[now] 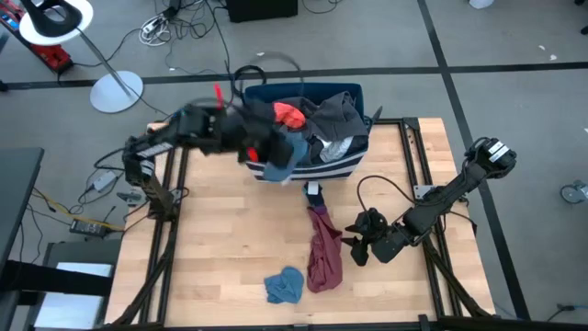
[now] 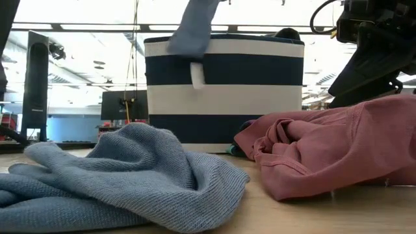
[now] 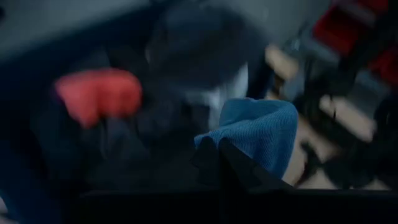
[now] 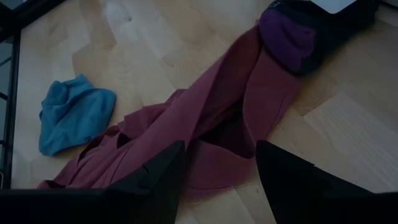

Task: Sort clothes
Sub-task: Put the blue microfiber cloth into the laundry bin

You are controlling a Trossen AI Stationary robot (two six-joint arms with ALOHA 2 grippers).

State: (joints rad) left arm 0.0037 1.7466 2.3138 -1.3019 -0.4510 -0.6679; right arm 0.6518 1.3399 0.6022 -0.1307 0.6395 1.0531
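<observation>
**Clothes partly sorted; one blue piece in transit at the bin**

Clothes lie in three places. Most are heaped inside the striped bin at the far side of the tabletop, among them an orange-red piece and a dark grey one. Three lie out on the wood: a maroon garment, a dark purple-and-black sock and, just beside the maroon garment's near end, a small grey-teal piece. A further blue garment hangs at the bin's front rim.

Left tool: clenched on the blue garment, which drapes down over the bin's front wall. It sits above the rim, so in my judgement this piece is being put into the bin.

Right tool: fingers part open, grasping nothing. It hovers low over the tabletop, touching no cloth that can be seen.

Governing relation: the maroon garment lies directly ahead of the right tool and close to it. Its long axis runs from the bin toward the near edge, the separate dark purple-and-black sock at its bin end. The right arm is plainly the nearer one; the left is well apart, occupied at the bin.

Assessment: the maroon garment is the right arm's likely next pick. Its folds are loose, so a low pinch across the long axis would be needed.
</observation>
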